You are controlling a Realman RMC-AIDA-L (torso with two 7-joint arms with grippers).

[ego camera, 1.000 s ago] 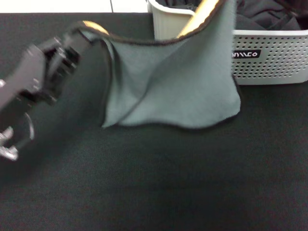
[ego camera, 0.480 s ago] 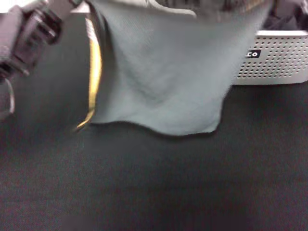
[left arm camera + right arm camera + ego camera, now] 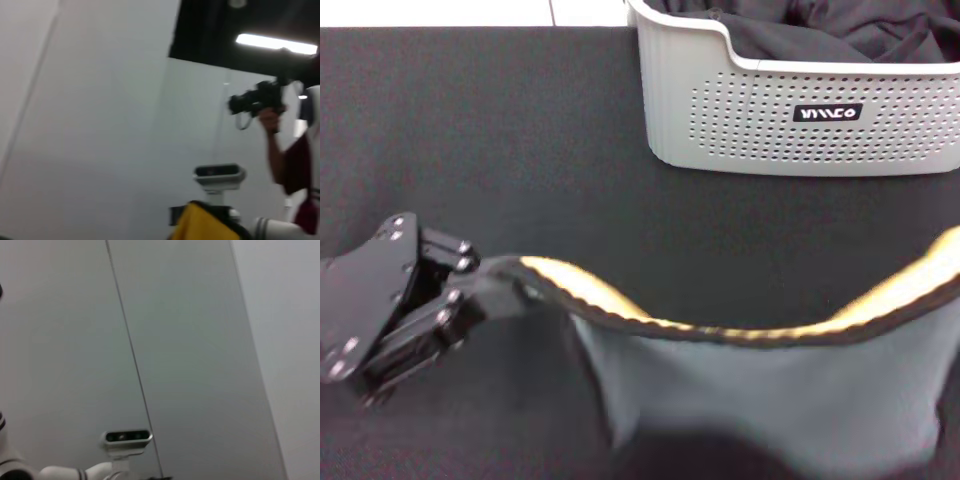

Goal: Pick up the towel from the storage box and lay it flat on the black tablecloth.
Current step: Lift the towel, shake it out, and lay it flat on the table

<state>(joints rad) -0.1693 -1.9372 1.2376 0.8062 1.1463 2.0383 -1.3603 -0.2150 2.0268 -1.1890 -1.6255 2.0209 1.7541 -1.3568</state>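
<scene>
The towel is hanging clear of the storage box, stretched above the black tablecloth toward six o'clock, its yellow-edged upper border running nine to three o'clock, grey face drooping below. The left gripper is pinching the nine-o'clock corner, jaws clamped on the cloth. The three-o'clock end is running out of the head view; the right gripper is not showing there. The box is sitting at one o'clock, dark clothing inside. Lowering will probably lay it crosswise.
</scene>
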